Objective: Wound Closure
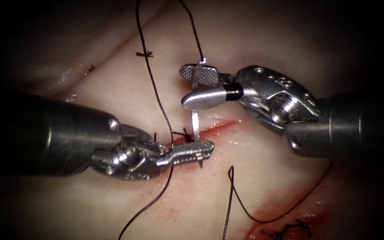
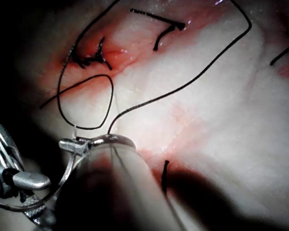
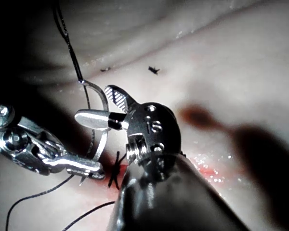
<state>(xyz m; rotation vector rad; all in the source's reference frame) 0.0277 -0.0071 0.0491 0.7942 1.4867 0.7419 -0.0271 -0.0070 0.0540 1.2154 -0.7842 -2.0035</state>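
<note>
Needle [image 1: 195,120]: it stood upright over the cut [image 1: 210,130], out of the tissue [image 1: 112,89], its point just below the left tool's jaws and its thread end up by the right tool.
Left tool [image 1: 187,152]: it came in from the left with its jaws clenched on the needle close to the point, right at the cut's edge; the same grasp showed in the right wrist view [image 3: 79,166].
Thread [image 1: 154,89]: one dark strand ran from the top, past the left tool, to the bottom edge; another rose from the needle's tail, and a loose loop lay on the tissue to the right of the cut.
Old knot [image 1: 182,134]: a dark stitch sat in the cut just left of the needle, with a short cut end [image 1: 144,54] higher up.
Right tool [image 1: 196,86]: its jaws stood released, one either side of the needle's upper part, clamping nothing [image 3: 98,106].
Red fluid [image 1: 290,222]: it lined the cut and pooled at the lower right.
Risk: with one grip so near the point, the needle could swivel or slip, I judged; the long strand crossing the left tool could also snag on the jaws.
</note>
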